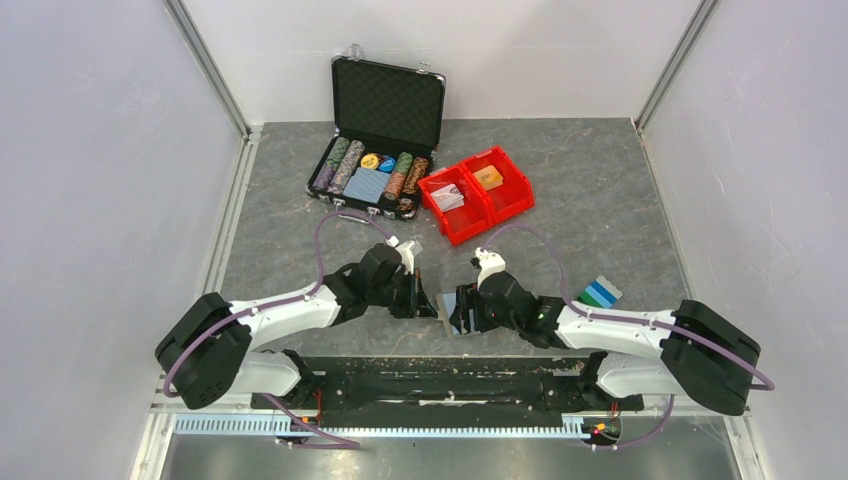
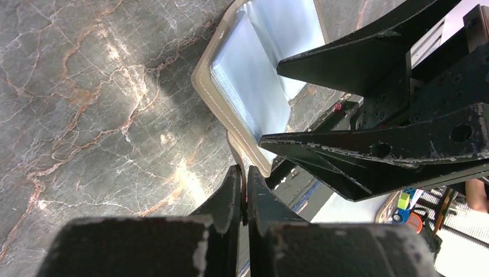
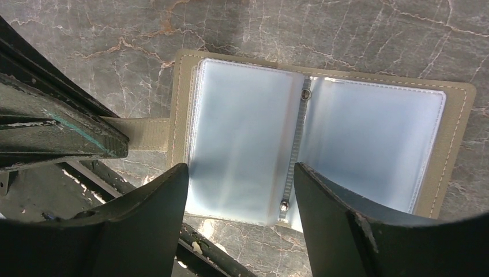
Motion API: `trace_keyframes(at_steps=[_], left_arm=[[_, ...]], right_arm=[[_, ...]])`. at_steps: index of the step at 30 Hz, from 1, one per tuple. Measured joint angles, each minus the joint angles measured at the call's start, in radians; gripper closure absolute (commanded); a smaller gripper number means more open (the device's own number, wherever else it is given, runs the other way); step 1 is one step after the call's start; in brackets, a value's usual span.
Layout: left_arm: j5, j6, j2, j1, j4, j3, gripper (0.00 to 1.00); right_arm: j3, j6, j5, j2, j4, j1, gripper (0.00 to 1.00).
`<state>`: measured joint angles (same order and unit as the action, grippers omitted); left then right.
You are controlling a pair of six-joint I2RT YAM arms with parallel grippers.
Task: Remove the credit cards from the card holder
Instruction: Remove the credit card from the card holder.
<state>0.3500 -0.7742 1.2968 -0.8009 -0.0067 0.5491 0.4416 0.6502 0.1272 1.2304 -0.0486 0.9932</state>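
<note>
The card holder [image 3: 369,127] lies open on the table, with a grey-tan outside and pale blue clear sleeves. No card shows in the sleeves. My left gripper [image 2: 243,173] is shut on the holder's side strap [image 3: 144,134]. My right gripper [image 3: 241,168] is open, with its fingers [image 3: 155,219] straddling the holder's near edge at the left page. In the top view the holder [image 1: 449,304] sits between the left gripper [image 1: 430,302] and the right gripper [image 1: 463,318]. Blue and teal-green credit cards [image 1: 600,292] lie on the table behind the right arm. An orange-yellow pack is in the right red bin.
An open black poker-chip case [image 1: 375,150] stands at the back centre. Red bins [image 1: 476,192] with small packs stand to its right. White walls enclose the table on the left, back and right. The arms' base rail [image 1: 440,385] runs along the near edge.
</note>
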Motion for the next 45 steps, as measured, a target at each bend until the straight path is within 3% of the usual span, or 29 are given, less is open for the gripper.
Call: trace_keyframes(at_steps=[6, 19, 35, 41, 45], left_arm=[[0.000, 0.001, 0.000, 0.000, 0.000, 0.000, 0.98], [0.000, 0.008, 0.000, 0.000, 0.000, -0.020, 0.98], [0.000, 0.025, -0.013, 0.000, -0.028, -0.024, 0.98], [0.003, 0.036, -0.017, 0.000, -0.029, -0.025, 0.98], [0.015, 0.038, -0.020, 0.000, -0.029, -0.027, 0.98]], right_arm=[[0.000, -0.006, 0.005, 0.005, -0.002, 0.000, 0.39], [0.000, -0.028, 0.101, -0.025, 0.077, 0.000, 0.38], [0.096, -0.057, 0.312, -0.132, 0.375, -0.003, 0.41], [0.150, -0.129, 0.221, -0.195, 0.297, -0.004, 0.41], [0.149, -0.155, 0.115, -0.143, 0.202, -0.004, 0.40]])
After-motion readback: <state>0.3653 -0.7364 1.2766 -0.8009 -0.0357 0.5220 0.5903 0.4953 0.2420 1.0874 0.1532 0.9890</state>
